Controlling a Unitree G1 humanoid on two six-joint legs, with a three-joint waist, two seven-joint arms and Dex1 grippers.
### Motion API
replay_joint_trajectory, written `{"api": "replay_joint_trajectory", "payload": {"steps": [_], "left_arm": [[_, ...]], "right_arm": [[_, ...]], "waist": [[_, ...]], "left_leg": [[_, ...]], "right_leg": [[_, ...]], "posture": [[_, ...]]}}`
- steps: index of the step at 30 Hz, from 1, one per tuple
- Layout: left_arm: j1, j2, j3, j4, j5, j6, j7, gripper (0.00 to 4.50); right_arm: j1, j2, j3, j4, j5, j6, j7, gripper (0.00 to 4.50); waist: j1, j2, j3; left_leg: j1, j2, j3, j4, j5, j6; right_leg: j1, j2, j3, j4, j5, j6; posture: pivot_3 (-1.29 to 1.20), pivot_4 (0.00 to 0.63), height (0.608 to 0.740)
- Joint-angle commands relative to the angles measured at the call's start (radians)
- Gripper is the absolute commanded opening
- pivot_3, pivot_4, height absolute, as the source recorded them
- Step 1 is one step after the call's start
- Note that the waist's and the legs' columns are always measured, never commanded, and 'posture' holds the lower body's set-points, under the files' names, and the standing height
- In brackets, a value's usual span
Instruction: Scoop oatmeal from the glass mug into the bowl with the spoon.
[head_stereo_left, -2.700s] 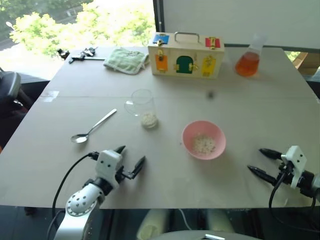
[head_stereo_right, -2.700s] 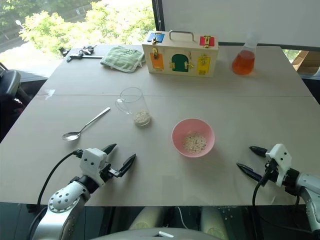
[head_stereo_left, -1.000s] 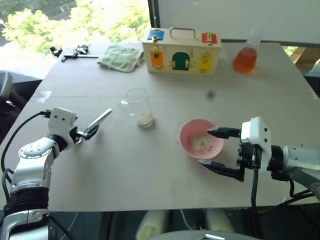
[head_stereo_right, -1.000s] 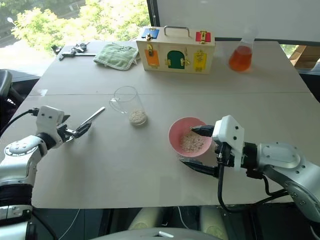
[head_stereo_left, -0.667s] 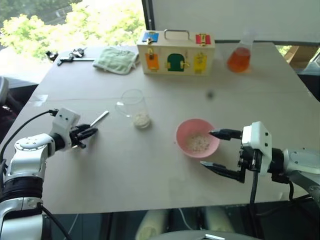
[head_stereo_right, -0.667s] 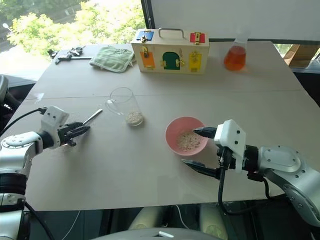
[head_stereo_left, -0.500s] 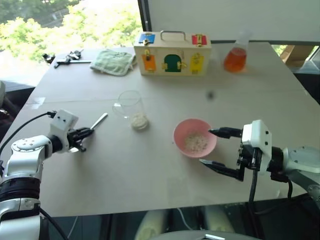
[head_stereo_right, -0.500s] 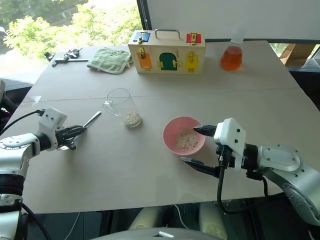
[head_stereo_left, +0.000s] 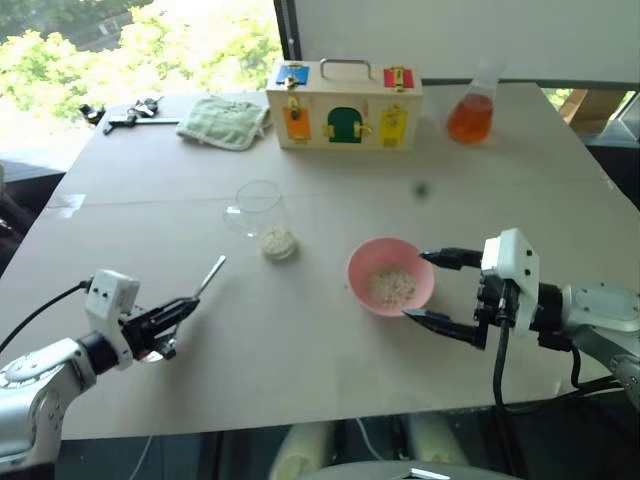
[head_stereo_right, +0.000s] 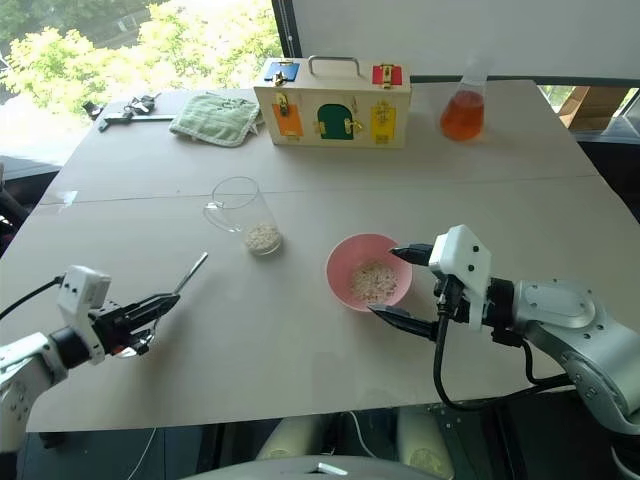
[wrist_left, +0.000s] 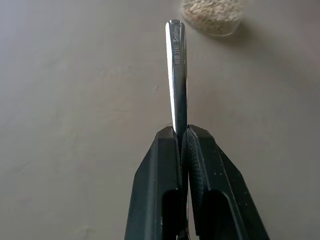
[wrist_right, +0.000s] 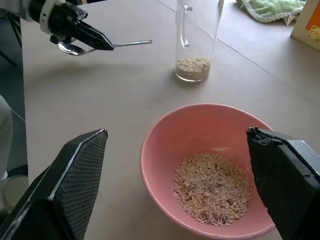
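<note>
While clamping the spoon (head_stereo_left: 190, 305) near its bowl end, with handle pointing forward and rightward toward the glass mug (head_stereo_left: 262, 212), sitting well left of the pink bowl (head_stereo_left: 391, 276) is the left gripper (head_stereo_left: 178, 313), fingers pinched tight on the metal. Standing left of the pink bowl and beyond its far-left rim, holding a little oatmeal (head_stereo_left: 276, 241) at its bottom. Flanking the pink bowl's right rim with fingers spread wide and grasping nothing is the right gripper (head_stereo_left: 440, 291). Judging the left arm nearer the mug, though gripping the wrong end for scooping.
</note>
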Motion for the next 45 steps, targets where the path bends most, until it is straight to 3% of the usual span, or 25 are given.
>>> {"api": "replay_joint_trajectory", "payload": {"steps": [1, 4, 8, 11, 15, 25, 32, 34, 35, 37, 43, 45], "left_arm": [[0.08, -0.052, 0.013, -0.24, -0.101, 0.0, 0.032, 0.1], [0.114, -0.093, -0.053, -0.375, -0.114, -0.006, 0.095, 0.1], [0.05, -0.063, -0.263, -0.458, 0.089, -0.092, 0.155, 0.1], [-0.065, 0.001, -0.458, -0.394, 0.329, -0.258, 0.14, 0.1], [-0.283, -0.049, -0.613, -0.253, 0.433, -0.403, 0.146, 0.1], [-0.459, -0.126, -0.749, -0.029, 0.473, -0.573, 0.081, 0.1], [-0.506, -0.148, -0.754, 0.052, 0.47, -0.615, 0.058, 0.1], [-0.522, -0.153, -0.758, 0.072, 0.472, -0.626, 0.053, 0.04], [-0.532, -0.156, -0.761, 0.081, 0.475, -0.63, 0.052, 0.0], [-0.549, -0.165, -0.765, 0.094, 0.478, -0.636, 0.054, 0.0], [-0.566, -0.183, -0.764, 0.114, 0.484, -0.647, 0.065, 0.0], [-0.57, -0.186, -0.765, 0.117, 0.485, -0.647, 0.065, 0.0]], "right_arm": [[-0.032, 0.021, 0.022, 0.028, 0.006, 0.007, 0.017, 4.5], [-0.056, 0.039, 0.042, 0.064, 0.022, 0.048, 0.018, 4.5], [-0.101, 0.083, 0.044, 0.103, 0.116, 0.174, -0.023, 4.5], [-0.16, 0.11, 0.049, 0.128, 0.191, 0.286, -0.052, 4.5], [-0.245, 0.194, 0.031, 0.192, 0.266, 0.415, -0.184, 4.5], [-0.333, 0.46, -0.085, 0.263, 0.34, 0.473, -0.516, 4.5], [-0.333, 0.48, -0.108, 0.237, 0.386, 0.485, -0.575, 4.5], [-0.331, 0.478, -0.107, 0.237, 0.389, 0.482, -0.58, 4.24], [-0.331, 0.479, -0.107, 0.239, 0.391, 0.481, -0.583, 3.69], [-0.334, 0.485, -0.107, 0.243, 0.397, 0.478, -0.594, 3.08], [-0.336, 0.492, -0.104, 0.251, 0.414, 0.48, -0.611, 0.19], [-0.336, 0.493, -0.107, 0.254, 0.426, 0.478, -0.623, 0.09]], "waist": [[0.003, 0.0, 0.0], [0.014, 0.0, 0.0], [0.019, 0.0, 0.0], [0.014, 0.0, 0.0], [0.014, 0.001, 0.0], [0.007, 0.001, 0.0], [0.005, 0.001, 0.0], [0.001, 0.001, 0.0], [-0.006, 0.001, 0.0], [-0.01, 0.001, 0.0], [-0.017, 0.001, 0.0], [-0.016, 0.001, 0.0]], "left_leg": [[0.0, 0.0, 0.0, 0.0, 0.0, 0.0], [0.001, 0.0, 0.001, 0.0, 0.0, 0.0], [0.001, 0.0, 0.0, 0.0, 0.0, 0.0], [0.001, 0.0, 0.001, 0.0, 0.0, -0.001], [0.001, 0.0, 0.001, 0.0, 0.0, -0.001], [-0.015, -0.001, 0.002, 0.003, 0.002, -0.002], [-0.014, -0.001, 0.002, 0.004, 0.002, -0.002], [-0.014, -0.001, 0.002, 0.004, 0.002, -0.002], [-0.014, -0.001, 0.002, 0.004, 0.002, -0.002], [-0.014, -0.001, 0.002, 0.005, 0.002, -0.002], [-0.014, -0.001, 0.003, 0.009, 0.002, -0.002], [-0.014, -0.001, 0.003, 0.01, 0.002, -0.002]], "right_leg": [[0.001, 0.0, 0.0, 0.0, 0.0, 0.0], [0.001, 0.0, 0.001, 0.0, 0.0, 0.0], [0.002, 0.0, 0.0, 0.0, 0.0, 0.0], [0.003, 0.0, 0.0, 0.0, 0.0, 0.0], [0.002, 0.001, 0.0, 0.0, 0.0, 0.0], [-0.014, 0.002, 0.001, 0.003, 0.0, 0.0], [-0.014, 0.002, 0.001, 0.005, 0.0, 0.0], [-0.014, 0.002, 0.001, 0.005, 0.0, 0.0], [-0.014, 0.002, 0.001, 0.005, 0.0, 0.0], [-0.014, 0.002, 0.001, 0.006, 0.0, 0.0], [-0.015, 0.003, 0.003, 0.011, 0.0, 0.0], [-0.015, 0.003, 0.002, 0.013, 0.0, 0.0]], "posture": [[0.0, 0.15, 0.74], [0.0, 0.15, 0.74], [0.0, 0.15, 0.74], [0.0, 0.15, 0.74], [0.0, 0.15, 0.74], [0.0, 0.15, 0.74], [0.0, 0.15, 0.74], [0.0, 0.15, 0.74], [0.0, 0.15, 0.74], [0.0, 0.15, 0.74], [0.0, 0.15, 0.74], [0.0, 0.15, 0.74]]}}
